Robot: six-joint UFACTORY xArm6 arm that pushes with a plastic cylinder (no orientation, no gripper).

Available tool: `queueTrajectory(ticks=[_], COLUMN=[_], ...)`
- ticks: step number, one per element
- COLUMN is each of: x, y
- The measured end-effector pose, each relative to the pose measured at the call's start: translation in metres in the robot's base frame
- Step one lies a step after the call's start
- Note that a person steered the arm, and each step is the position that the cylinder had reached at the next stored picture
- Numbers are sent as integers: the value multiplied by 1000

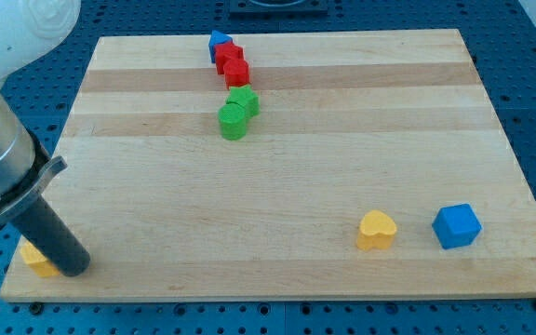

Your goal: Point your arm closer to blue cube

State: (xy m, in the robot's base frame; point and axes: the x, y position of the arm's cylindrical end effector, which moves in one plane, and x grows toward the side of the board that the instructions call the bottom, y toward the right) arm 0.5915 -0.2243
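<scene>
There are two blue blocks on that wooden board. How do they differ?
The blue cube sits near the view's bottom right, clear of other pieces, with the yellow heart-shaped block beside it but apart. The other small blue block is at the view's top, pressed against the red blocks, which partly hide it, so its shape is unclear. The cube looks larger in the picture. Both are the same bright blue, and both are far from my tip.

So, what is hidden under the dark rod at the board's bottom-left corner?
A yellow block shows partly beside my tip, at the view's left. The rod covers the rest, so its shape cannot be told.
</scene>
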Motion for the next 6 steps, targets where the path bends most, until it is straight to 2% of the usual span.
queueTrajectory(ticks=[1,2,4,5,6], x=[-5,5,9,4,-19], y=[59,145,349,406,398])
